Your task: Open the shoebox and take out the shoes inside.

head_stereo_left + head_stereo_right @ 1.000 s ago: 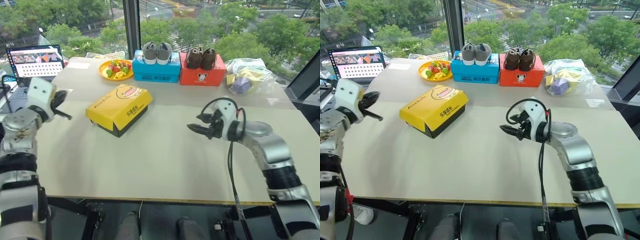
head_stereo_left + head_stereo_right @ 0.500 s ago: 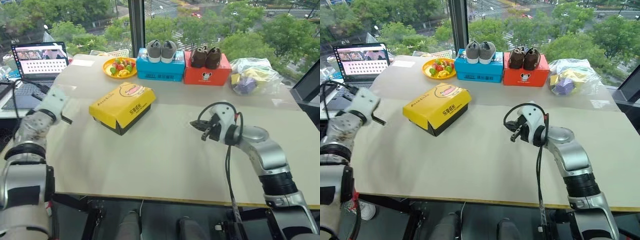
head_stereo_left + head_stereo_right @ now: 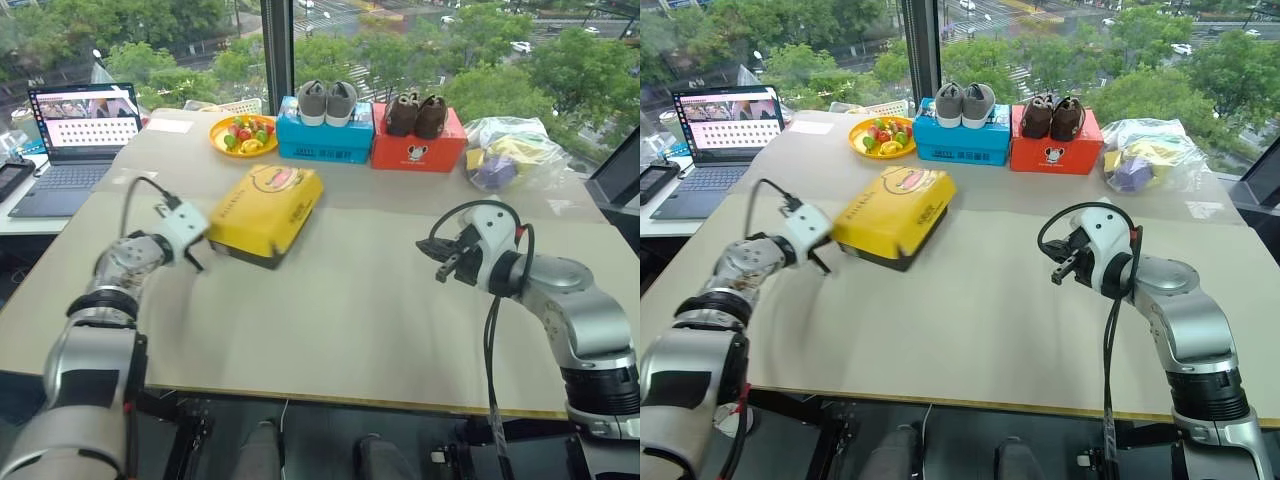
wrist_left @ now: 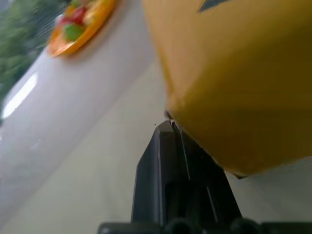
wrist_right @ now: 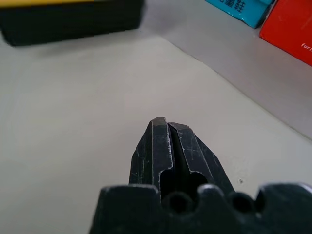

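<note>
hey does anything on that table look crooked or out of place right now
The yellow shoebox sits askew, skewed to the table's edges, while the blue box and red box stand squarely in a row at the back. The shut left tool is at its near left corner. Nothing looks spilled or damaged.

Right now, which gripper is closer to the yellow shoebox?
Left. The left gripper is shut, right at the near left corner of the shoebox, whose lid is still on. The right gripper, also shut, hangs over bare table well to the box's right.
</note>
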Robot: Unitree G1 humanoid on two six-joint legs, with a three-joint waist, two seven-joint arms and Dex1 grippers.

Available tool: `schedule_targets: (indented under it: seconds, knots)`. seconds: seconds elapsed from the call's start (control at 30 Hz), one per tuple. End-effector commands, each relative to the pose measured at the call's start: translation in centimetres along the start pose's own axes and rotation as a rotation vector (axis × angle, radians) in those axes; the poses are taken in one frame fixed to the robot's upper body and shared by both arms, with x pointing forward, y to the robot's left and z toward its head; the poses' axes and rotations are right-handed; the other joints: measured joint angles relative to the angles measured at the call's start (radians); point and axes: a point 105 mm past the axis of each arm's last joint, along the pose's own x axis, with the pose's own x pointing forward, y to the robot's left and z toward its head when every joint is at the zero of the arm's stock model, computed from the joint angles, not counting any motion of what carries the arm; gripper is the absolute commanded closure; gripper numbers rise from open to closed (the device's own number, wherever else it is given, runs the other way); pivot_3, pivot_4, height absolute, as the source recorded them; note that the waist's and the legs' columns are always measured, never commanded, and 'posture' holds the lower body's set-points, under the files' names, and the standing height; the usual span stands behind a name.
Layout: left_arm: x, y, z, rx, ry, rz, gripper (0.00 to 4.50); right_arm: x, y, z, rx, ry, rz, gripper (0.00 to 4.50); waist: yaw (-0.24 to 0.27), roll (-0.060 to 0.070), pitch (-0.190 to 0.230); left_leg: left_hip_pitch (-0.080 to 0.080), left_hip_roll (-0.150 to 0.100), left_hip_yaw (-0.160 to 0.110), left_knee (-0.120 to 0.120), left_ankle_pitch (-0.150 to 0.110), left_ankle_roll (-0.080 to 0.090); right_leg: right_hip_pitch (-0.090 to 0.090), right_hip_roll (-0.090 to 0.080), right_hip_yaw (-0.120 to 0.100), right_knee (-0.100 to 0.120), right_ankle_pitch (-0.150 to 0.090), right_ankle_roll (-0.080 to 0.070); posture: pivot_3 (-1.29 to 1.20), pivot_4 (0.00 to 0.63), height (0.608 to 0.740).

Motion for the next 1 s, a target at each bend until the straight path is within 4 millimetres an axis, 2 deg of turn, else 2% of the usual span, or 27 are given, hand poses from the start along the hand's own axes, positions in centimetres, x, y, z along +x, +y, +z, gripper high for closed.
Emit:
schedule_targets:
  seconds: [0.03, 0.1, 0.17, 0.23, 0.33, 0.5, 0.53, 0.6, 0.7, 0.83, 0.93, 1.0]
  knots:
    - [0.6, -2.2, 4.3, 0.035, -0.229, -0.198, 4.50, -0.7, -1.3, 1.1, -0.037, -0.041, -0.048, 4.26, -0.004, 0.000, 0.000, 0.000, 0.000, 0.000, 0.000, 0.000, 0.000, 0.000, 0.000, 0.000, 0.000, 0.000, 0.000, 0.00, 0.150, 0.739]
    - [0.7, -4.7, 5.0, 0.025, -0.293, -0.350, 4.50, -0.4, -1.5, 0.8, -0.039, -0.034, -0.048, 4.26, -0.006, 0.000, 0.000, 0.000, 0.000, 0.000, 0.000, 0.000, 0.000, 0.000, 0.000, 0.000, 0.000, 0.000, 0.000, 0.00, 0.150, 0.739]
    - [0.4, -6.7, 4.9, 0.018, -0.312, -0.467, 4.50, -0.1, -1.8, 0.5, -0.047, -0.028, -0.055, 4.26, -0.010, 0.000, 0.000, 0.000, 0.000, 0.000, 0.000, 0.000, 0.000, 0.001, 0.000, 0.000, 0.000, 0.000, 0.000, 0.00, 0.150, 0.739]
    - [0.0, -7.2, 4.7, 0.002, -0.315, -0.503, 4.50, 0.1, -2.2, 0.5, -0.053, -0.030, -0.063, 4.26, -0.018, 0.000, 0.000, 0.001, 0.000, 0.000, 0.000, 0.000, 0.000, 0.001, 0.000, 0.001, 0.001, 0.000, 0.000, 0.00, 0.150, 0.739]
    - [-0.8, -5.4, 3.3, -0.047, -0.250, -0.427, 4.50, 1.1, -3.3, 0.6, -0.035, -0.065, -0.082, 4.26, -0.040, 0.000, 0.000, 0.001, 0.000, -0.001, 0.001, 0.000, 0.001, 0.000, 0.001, 0.001, 0.002, 0.000, 0.000, 0.00, 0.150, 0.739]
    - [-1.6, -3.2, 0.3, -0.040, -0.071, -0.284, 4.50, 4.4, -4.9, 0.1, -0.024, -0.105, -0.113, 4.26, -0.065, 0.000, 0.000, 0.004, 0.000, -0.002, 0.001, 0.001, 0.001, 0.003, 0.001, 0.002, 0.002, 0.000, 0.000, 0.00, 0.150, 0.739]
    - [-1.8, -2.2, -0.1, -0.039, -0.040, -0.214, 4.50, 5.6, -5.2, 0.0, -0.029, -0.105, -0.116, 4.26, -0.066, 0.000, 0.000, 0.004, 0.000, -0.002, 0.001, 0.001, 0.001, 0.003, 0.001, 0.002, 0.002, 0.000, 0.000, 0.00, 0.150, 0.739]
    - [-1.9, -0.4, -0.5, -0.060, -0.018, -0.087, 4.50, 7.6, -5.4, -0.3, -0.047, -0.096, -0.122, 4.26, -0.067, 0.000, 0.000, 0.005, 0.000, -0.002, 0.001, 0.001, 0.001, 0.003, 0.001, 0.001, 0.002, 0.000, 0.000, 0.00, 0.150, 0.739]
    - [-1.6, 1.1, 0.0, -0.116, -0.051, 0.066, 4.50, 10.1, -4.9, -0.4, -0.091, -0.086, -0.126, 4.26, -0.066, 0.000, 0.000, 0.003, 0.000, -0.002, 0.000, 0.001, 0.001, 0.002, 0.001, 0.001, 0.002, 0.000, 0.000, 0.00, 0.150, 0.739]
    - [-0.3, 1.2, 1.3, -0.200, -0.135, 0.198, 4.50, 12.5, -3.3, -0.5, -0.097, -0.076, -0.113, 4.26, -0.059, 0.000, 0.000, 0.002, 0.000, -0.002, -0.001, 0.001, 0.001, 0.001, 0.001, 0.001, 0.002, 0.000, 0.000, 0.00, 0.150, 0.739]
    - [0.3, 0.7, 2.0, -0.239, -0.172, 0.227, 4.50, 13.4, -2.3, -0.6, -0.094, -0.075, -0.096, 4.26, -0.052, 0.000, 0.000, 0.002, 0.000, -0.002, -0.001, 0.001, 0.001, 0.001, 0.000, 0.000, 0.002, 0.000, 0.000, 0.00, 0.150, 0.739]
    - [2.4, -1.7, 3.6, -0.283, -0.225, 0.204, 4.50, 14.6, -0.3, -0.5, -0.085, -0.075, -0.043, 4.26, -0.053, 0.001, 0.000, 0.002, 0.000, -0.002, -0.001, 0.001, 0.001, 0.001, 0.001, 0.001, 0.002, 0.000, 0.000, 0.00, 0.150, 0.739]
